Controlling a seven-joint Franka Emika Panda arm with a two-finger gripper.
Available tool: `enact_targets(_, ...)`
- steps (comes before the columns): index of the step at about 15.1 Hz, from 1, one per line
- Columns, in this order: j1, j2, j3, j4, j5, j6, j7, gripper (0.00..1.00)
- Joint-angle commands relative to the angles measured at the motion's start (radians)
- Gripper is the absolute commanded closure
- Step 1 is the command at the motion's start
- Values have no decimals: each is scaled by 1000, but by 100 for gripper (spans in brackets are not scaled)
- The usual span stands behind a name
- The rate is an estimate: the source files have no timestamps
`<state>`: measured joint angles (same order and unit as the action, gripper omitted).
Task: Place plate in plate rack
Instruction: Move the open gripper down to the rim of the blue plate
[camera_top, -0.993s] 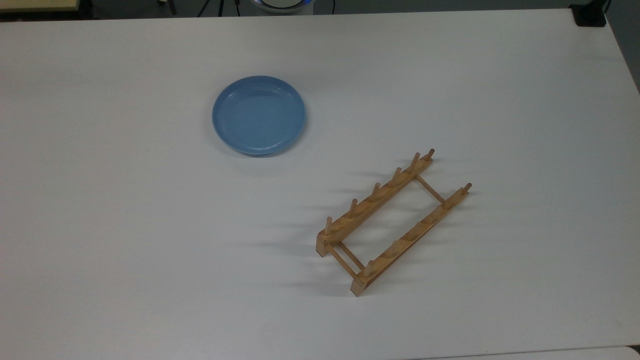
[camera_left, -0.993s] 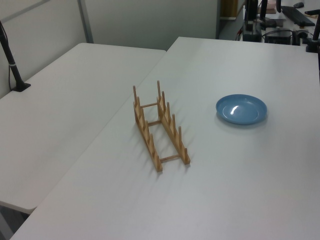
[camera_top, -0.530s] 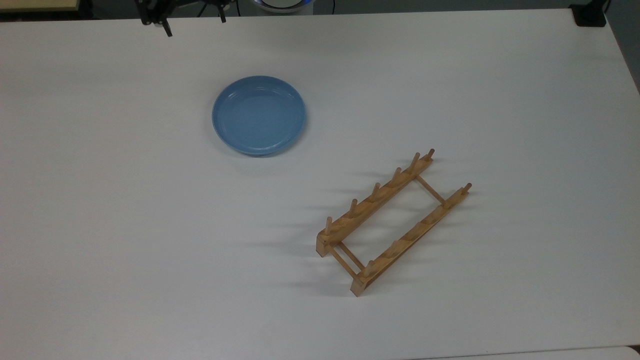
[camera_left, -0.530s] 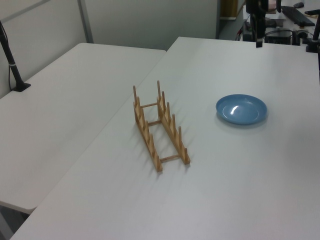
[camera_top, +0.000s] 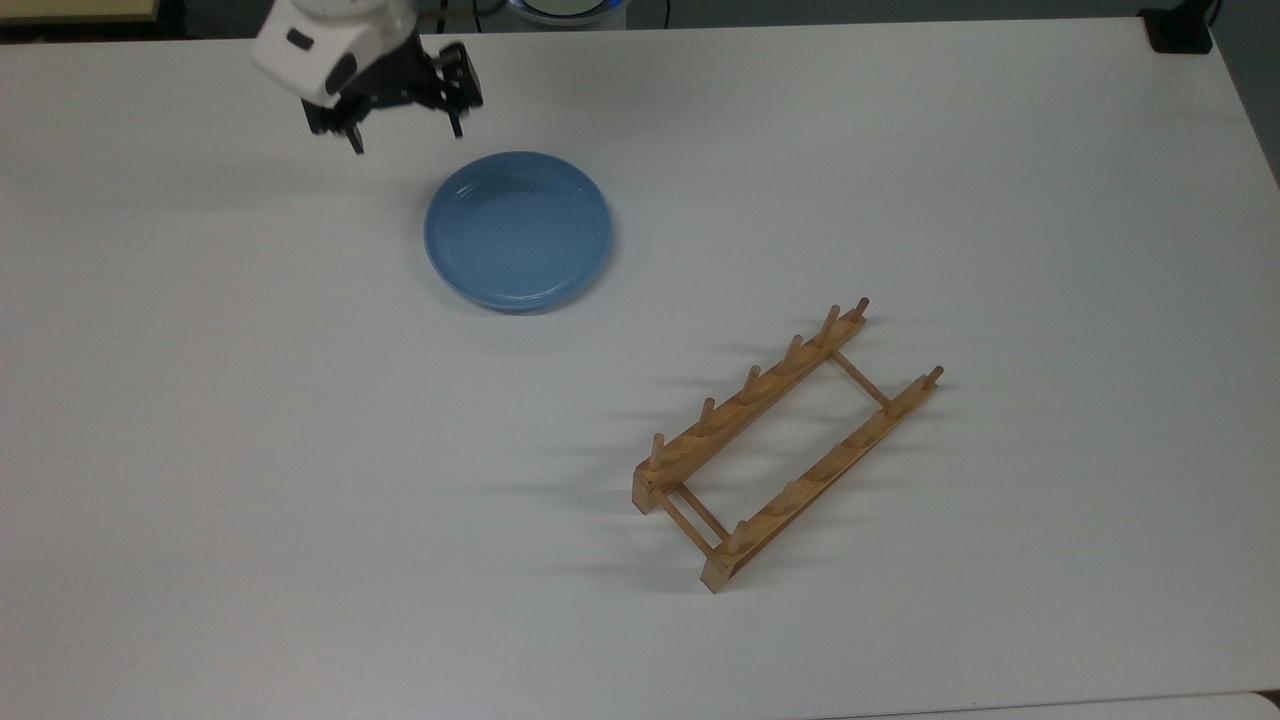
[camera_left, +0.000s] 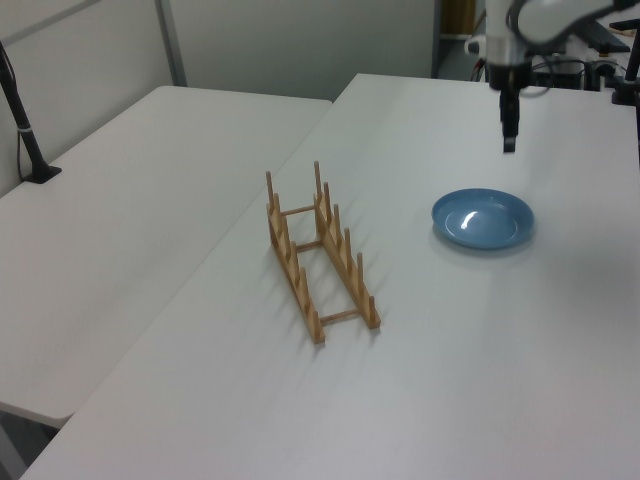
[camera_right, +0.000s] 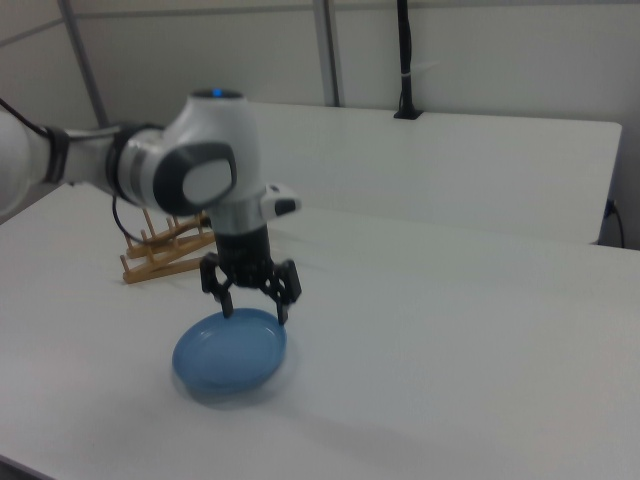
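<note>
The light-blue plate lies flat on the white table, in the top view's upper middle. The wooden plate rack stands apart from it, toward the top view's lower right, with nothing between its pegs. My gripper hangs open above the table just off the plate's rim, at the top view's upper left of it. In the left view the gripper hovers above the plate, and the rack sits at centre. In the right view the open gripper is over the plate's far edge, and the rack lies behind the arm.
A black clamp sits on the table's corner at the top view's upper right. A second white table adjoins on the left view's left, with a black post on it. Wide bare tabletop surrounds plate and rack.
The arm has come in from the table's far edge and lowered toward the plate; a second ago it was out of the top view. Plate and rack have not moved.
</note>
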<state>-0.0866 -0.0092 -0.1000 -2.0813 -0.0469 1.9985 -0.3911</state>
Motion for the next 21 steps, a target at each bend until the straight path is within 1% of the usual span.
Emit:
enact_targets(1,2,38,-1,-80,12,149,96,0)
enact_targets(4,2,95,-1,-80,12,206,184,3)
enact_targets(7,5,149,-1,-77,12,246,254,10)
enact_targets(10,5,158,-3,-72,12,255,305,16)
enact_targets(12,2,161,-1,-72,12,256,308,23)
enact_targets(15,4,166,-1,-69,13,293,310,57)
enact_targets(17,7,170,-1,-69,13,295,308,77)
enact_targets(18,10,178,-1,-69,13,296,310,83)
enact_targets(20,11,179,-1,-69,13,299,310,91)
enact_targets(21,11,179,-1,-69,13,299,310,93)
